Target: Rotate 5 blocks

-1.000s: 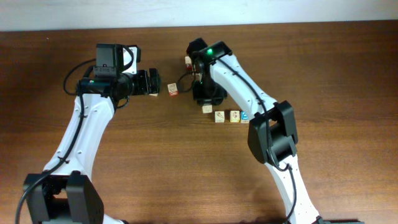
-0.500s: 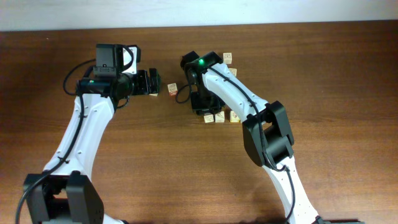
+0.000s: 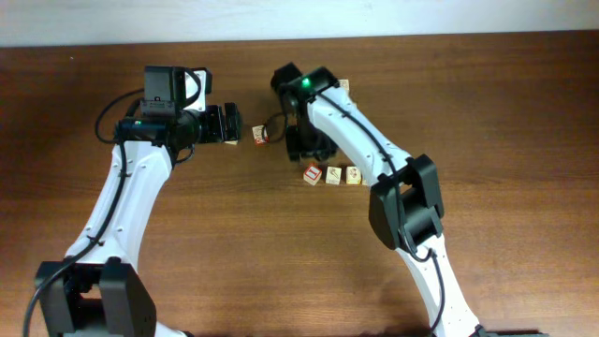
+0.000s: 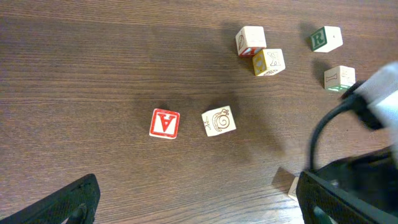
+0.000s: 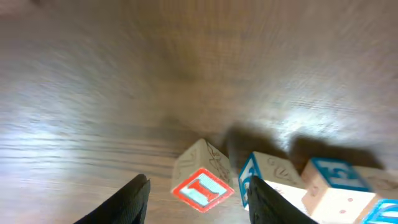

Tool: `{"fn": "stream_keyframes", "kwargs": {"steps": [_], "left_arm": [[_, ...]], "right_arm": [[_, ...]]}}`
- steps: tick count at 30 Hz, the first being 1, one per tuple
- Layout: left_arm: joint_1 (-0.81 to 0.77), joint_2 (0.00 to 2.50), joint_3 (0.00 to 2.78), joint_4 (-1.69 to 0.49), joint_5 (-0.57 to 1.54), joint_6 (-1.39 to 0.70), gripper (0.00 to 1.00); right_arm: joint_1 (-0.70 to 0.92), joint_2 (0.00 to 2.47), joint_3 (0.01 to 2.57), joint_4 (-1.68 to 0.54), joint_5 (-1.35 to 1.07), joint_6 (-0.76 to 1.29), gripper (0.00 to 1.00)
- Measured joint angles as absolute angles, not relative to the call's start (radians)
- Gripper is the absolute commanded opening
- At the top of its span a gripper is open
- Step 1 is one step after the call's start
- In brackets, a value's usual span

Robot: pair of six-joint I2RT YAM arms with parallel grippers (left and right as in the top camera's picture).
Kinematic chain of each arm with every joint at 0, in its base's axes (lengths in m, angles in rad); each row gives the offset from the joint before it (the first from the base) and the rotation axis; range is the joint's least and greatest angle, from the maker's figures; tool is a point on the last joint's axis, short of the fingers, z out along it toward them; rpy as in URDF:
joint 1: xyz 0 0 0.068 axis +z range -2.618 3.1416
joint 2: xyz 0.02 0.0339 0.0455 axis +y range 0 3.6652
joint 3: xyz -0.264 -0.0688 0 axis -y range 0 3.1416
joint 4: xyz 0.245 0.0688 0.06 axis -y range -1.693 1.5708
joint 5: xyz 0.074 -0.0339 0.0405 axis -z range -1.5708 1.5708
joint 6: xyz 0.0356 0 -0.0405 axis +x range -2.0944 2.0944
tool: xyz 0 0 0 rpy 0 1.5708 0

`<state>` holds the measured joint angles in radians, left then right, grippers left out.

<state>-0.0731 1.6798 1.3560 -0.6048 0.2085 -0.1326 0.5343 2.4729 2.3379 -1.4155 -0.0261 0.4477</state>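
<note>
right gripper (image 5: pixel 198 198) partly spread, straddling but not clamping red-printed block (image 5: pixel 202 174); blue-printed blocks (image 5: pixel 277 177) just beside one finger. left gripper (image 4: pixel 198 190) wide, empty. tally of turned blocks unreadable.

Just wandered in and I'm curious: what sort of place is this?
Probably a robotics lab or test bench: a white left arm and right arm reach over a plain wooden table with small alphabet blocks set out.
</note>
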Motion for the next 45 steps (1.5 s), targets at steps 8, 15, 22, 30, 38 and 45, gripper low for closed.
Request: {"fn": "stream_keyframes", "kwargs": {"steps": [8,15,22,30,38,45], "left_arm": [[-0.073,1.680,1.356,-0.605,0.208,-0.133,0.99],[-0.073,1.680,1.356,-0.605,0.208,-0.133,0.99],[-0.073,1.680,1.356,-0.605,0.208,-0.133,0.99],[-0.073,1.680,1.356,-0.606,0.208,-0.133,0.99],[-0.073,1.680,1.356,-0.605,0.208,-0.133,0.99],[-0.073,1.680,1.356,-0.605,0.208,-0.133,0.99]], "right_arm": [[0.553,2.464,2.303,-1.356,-0.024,0.444,0.38],[0.606,2.464,2.172,-1.288,-0.043,0.443,0.38],[0.602,2.464,2.164,-1.295,-0.044,0.408,0.39],[0.621,2.461,2.303,-1.459,-0.072,0.286,0.38],[0.687,2.460,2.148,-1.413,-0.025,0.289,0.38],[0.684,2.460,2.147,-1.405,0.091,0.289,0.39]]}}
